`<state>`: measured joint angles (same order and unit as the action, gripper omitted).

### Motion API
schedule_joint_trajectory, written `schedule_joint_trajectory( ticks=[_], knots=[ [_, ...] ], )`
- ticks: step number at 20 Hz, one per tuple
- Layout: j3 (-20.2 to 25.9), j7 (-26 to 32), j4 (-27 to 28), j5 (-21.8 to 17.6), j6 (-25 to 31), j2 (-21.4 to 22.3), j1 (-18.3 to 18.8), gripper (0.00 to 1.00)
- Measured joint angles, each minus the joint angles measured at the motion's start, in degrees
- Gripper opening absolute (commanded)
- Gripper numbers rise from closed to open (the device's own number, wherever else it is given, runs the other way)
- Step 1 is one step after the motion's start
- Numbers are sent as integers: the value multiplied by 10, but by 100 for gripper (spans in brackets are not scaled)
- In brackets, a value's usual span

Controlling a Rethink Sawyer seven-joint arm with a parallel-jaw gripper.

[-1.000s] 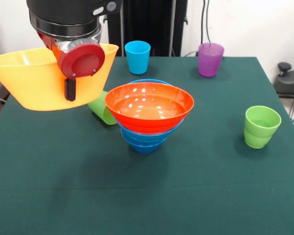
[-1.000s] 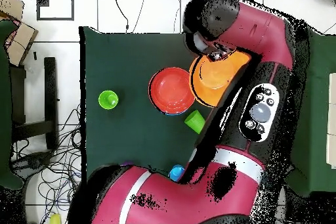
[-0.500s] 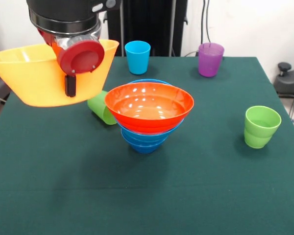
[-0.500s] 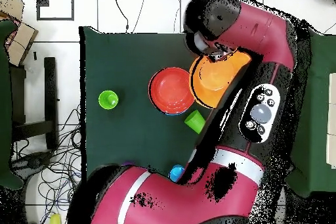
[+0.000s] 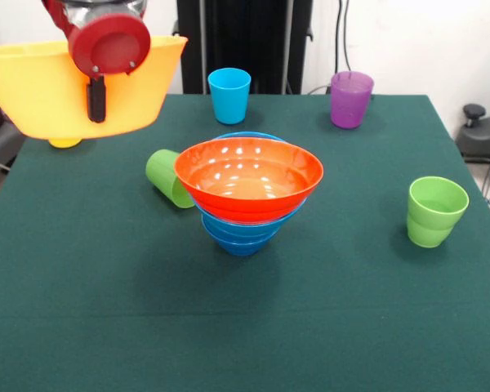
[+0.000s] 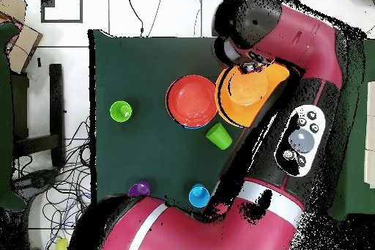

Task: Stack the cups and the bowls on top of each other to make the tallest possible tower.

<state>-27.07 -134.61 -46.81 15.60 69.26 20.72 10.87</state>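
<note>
My gripper [image 5: 95,91] is shut on the rim of the big yellow-orange bowl [image 5: 41,90] and holds it high at the upper left, left of the tower and apart from it. The tower [image 5: 249,175] is an orange-red bowl nested on blue bowls [image 5: 241,233] at mid table. In the overhead view the held bowl [image 6: 245,104] hangs right beside the orange-red bowl [image 6: 192,100]. A green cup [image 5: 169,177] lies on its side just left of the tower. A yellow cup [image 5: 65,142] peeks out below the held bowl.
A light blue cup [image 5: 229,95] and a translucent purple cup [image 5: 350,99] stand at the far side. A second green cup [image 5: 435,211] stands upright at the right. The green table cloth [image 5: 245,327] ends at edges left and right.
My gripper has risen with the yellow-orange bowl. The yellow cup beneath it and the whole lying green cup now show. The tower and other cups have not moved.
</note>
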Motion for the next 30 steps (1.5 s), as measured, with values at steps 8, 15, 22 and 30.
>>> schedule_joint_trajectory(
  ticks=[8,15,22,30],
  knots=[
    [-5,0,-1,0,0,11,0,0],
    [-8,0,-2,0,0,13,0,0],
    [-9,0,-2,0,0,12,0,0],
    [-11,0,-2,1,0,7,-3,0]
  ],
)
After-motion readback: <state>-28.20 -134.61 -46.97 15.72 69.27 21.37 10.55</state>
